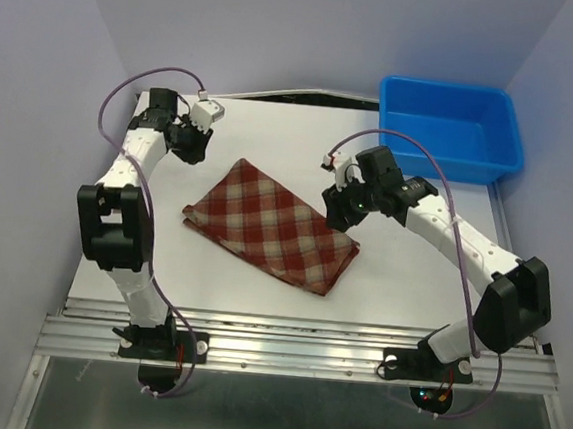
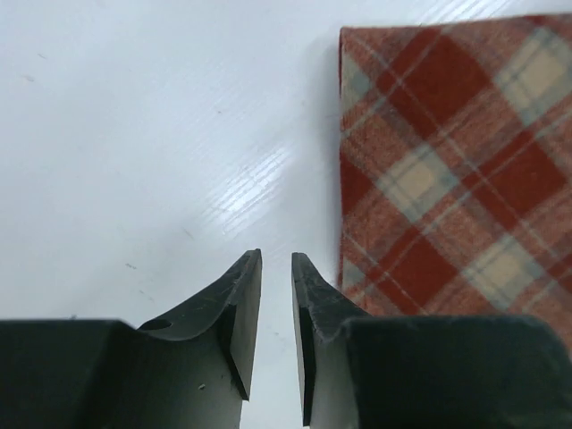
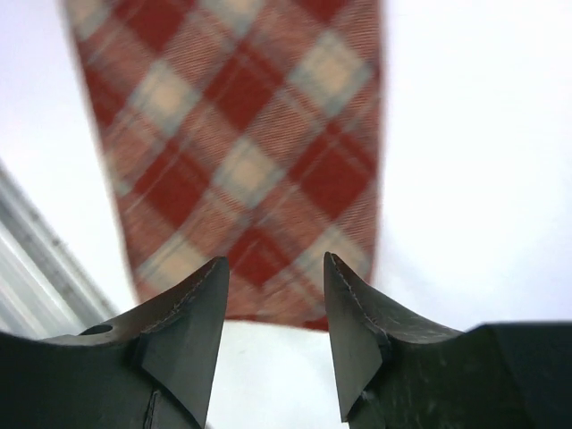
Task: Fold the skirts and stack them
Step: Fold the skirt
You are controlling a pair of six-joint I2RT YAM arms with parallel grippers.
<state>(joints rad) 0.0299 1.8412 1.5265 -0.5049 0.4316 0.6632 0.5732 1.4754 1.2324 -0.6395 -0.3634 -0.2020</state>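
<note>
A single folded skirt point(image 1: 271, 223) in red and cream plaid lies flat and slanted in the middle of the white table point(image 1: 274, 133). My left gripper point(image 1: 194, 149) hovers off its far left corner. In the left wrist view the skirt point(image 2: 447, 170) lies to the right of the left gripper point(image 2: 276, 257), whose jaws stand narrowly apart over bare table with nothing between them. My right gripper point(image 1: 337, 207) is at the skirt's far right edge. Seen from the right wrist, that gripper point(image 3: 273, 261) is open and empty, just short of the end of the skirt point(image 3: 241, 143).
A blue plastic bin point(image 1: 388, 113) stands at the back right corner of the table, with nothing showing inside. A metal rail point(image 1: 295, 351) runs along the near edge, where both arm bases are bolted. Pale walls close in on the left and right.
</note>
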